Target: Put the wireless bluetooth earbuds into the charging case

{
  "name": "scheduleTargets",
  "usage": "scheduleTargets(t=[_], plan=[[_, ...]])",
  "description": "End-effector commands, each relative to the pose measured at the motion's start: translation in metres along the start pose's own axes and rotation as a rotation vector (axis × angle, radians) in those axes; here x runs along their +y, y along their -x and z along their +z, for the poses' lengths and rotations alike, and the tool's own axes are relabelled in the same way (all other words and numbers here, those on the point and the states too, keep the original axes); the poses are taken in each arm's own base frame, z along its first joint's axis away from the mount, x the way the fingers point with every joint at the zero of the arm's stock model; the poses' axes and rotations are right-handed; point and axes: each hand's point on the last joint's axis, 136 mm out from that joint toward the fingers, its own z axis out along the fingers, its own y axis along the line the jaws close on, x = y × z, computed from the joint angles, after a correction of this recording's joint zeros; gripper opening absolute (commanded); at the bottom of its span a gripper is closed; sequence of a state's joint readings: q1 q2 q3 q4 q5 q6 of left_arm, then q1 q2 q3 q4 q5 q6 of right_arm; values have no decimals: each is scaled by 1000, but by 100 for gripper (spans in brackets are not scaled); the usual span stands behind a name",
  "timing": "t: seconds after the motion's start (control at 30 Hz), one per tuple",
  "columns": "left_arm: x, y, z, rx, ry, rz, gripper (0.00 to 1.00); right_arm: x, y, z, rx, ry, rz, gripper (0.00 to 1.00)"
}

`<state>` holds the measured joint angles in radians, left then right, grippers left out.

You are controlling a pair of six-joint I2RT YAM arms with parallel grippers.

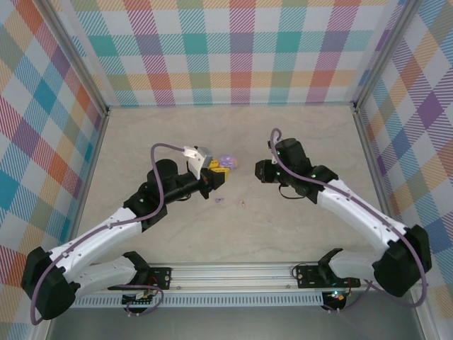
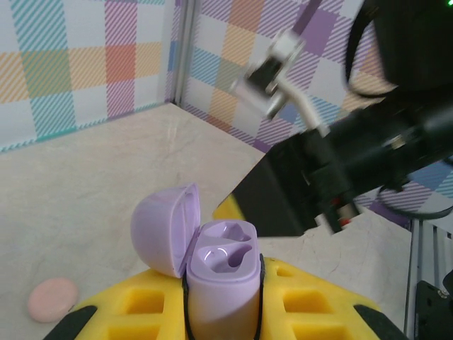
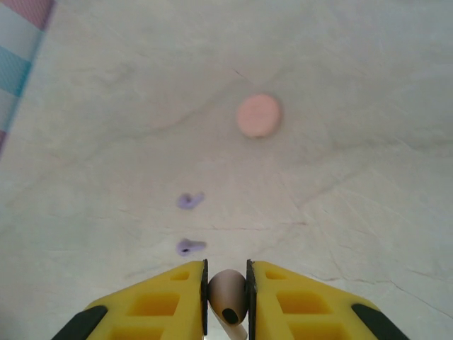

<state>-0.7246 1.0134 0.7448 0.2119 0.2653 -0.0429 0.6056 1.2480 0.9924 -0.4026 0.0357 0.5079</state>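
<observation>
The pale, marbled surface (image 1: 177,127) sits boxed in on the left, far and right sides by plaid walls (image 1: 241,49), with a metal rail (image 1: 233,273) along the near edge. The far half lies open, as do the strips along both side walls. Both arms meet near the middle.

The left end effector (image 2: 224,301) is clenched on a lilac charging case (image 2: 223,258). The case stands upright with its domed lid swung back and its two moulded wells open to view. Just right of it, with a gap between, the right end effector (image 3: 226,270) pinches a pinkish-beige earbud (image 3: 227,294), dark port facing the camera. On the surface near the middle lie a purple earbud (image 3: 190,201) and a second purple earbud (image 3: 190,246), close together. A pink disc (image 3: 258,115) rests well apart from them.
</observation>
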Motion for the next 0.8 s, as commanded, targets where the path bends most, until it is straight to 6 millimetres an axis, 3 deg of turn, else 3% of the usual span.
scheduleTargets(t=[0.0,0.2,0.37,0.63,0.77], plan=[[-4,15,-10,-22,22,30,11,-24,-20,27,89,-72,0,21],[-1,22,-25,-52,65,25,11,-41,-54,81,240,-104,28,20],[2,21,-33,-46,93,31,10,-52,-75,111,339,-135,42,19],[2,18,-35,-38,96,30,10,-62,-89,128,406,-179,48,26],[3,18,-35,-38,98,29,9,-62,-85,124,405,-189,26,44]])
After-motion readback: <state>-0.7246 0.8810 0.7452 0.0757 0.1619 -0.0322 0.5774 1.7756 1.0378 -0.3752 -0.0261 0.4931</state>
